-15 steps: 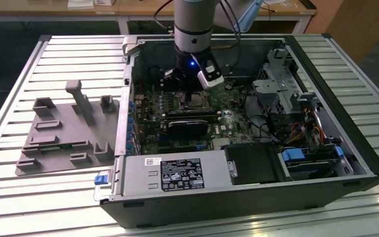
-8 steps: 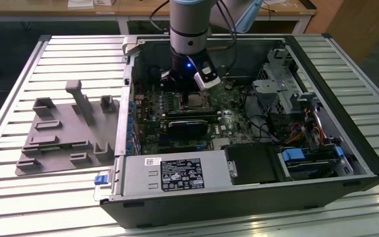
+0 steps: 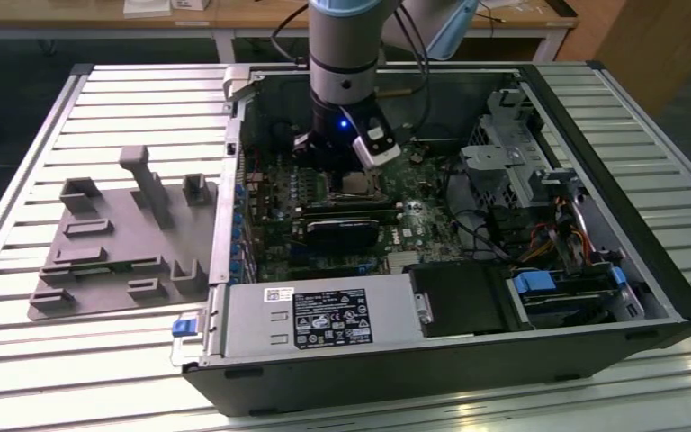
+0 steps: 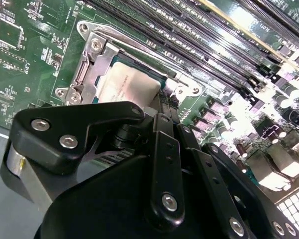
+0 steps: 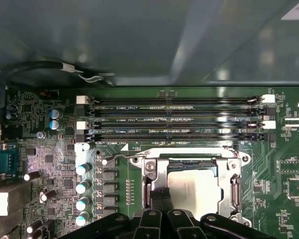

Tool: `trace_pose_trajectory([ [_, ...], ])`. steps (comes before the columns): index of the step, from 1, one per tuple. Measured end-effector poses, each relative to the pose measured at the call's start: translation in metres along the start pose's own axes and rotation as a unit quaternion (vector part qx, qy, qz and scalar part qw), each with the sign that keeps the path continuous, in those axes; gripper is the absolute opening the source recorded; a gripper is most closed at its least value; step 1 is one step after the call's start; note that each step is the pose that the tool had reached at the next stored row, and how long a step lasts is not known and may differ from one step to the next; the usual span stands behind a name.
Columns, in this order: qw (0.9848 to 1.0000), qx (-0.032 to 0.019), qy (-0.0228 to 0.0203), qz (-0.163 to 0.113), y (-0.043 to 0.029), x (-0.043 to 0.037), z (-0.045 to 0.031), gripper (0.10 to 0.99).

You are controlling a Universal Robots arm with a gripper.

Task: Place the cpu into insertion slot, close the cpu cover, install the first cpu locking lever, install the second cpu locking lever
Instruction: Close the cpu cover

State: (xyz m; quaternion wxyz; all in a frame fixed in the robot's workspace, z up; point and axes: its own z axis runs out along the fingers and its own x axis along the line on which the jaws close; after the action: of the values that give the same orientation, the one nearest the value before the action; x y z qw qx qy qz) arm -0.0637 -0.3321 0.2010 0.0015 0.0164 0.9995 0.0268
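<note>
Slatted table [image 3: 33,126] bears computer case [image 3: 442,360], grey fixture [image 3: 105,261]

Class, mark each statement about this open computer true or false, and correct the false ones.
1. The small silver-grey square cpu lies in the square motherboard insertion slot. True.
2. The thin silver metal cpu cover stands upright. False: it lies flat, framing the cpu.
3. The black robot hand hovers over the slatted table outside the case. False: it is inside the black computer case, at the cpu's edge.
4. Long black memory slots run alongside the insertion slot. True.
</note>
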Motion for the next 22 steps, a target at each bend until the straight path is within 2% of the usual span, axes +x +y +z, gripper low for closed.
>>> trace_pose_trajectory([
  [14,1.0000,0.0000,0.0000,0.000,-0.0001,0.0000,0.0013,0.106],
  [22,1.0000,-0.0001,-0.0005,0.000,0.0005,0.0000,-0.0094,0.106],
])
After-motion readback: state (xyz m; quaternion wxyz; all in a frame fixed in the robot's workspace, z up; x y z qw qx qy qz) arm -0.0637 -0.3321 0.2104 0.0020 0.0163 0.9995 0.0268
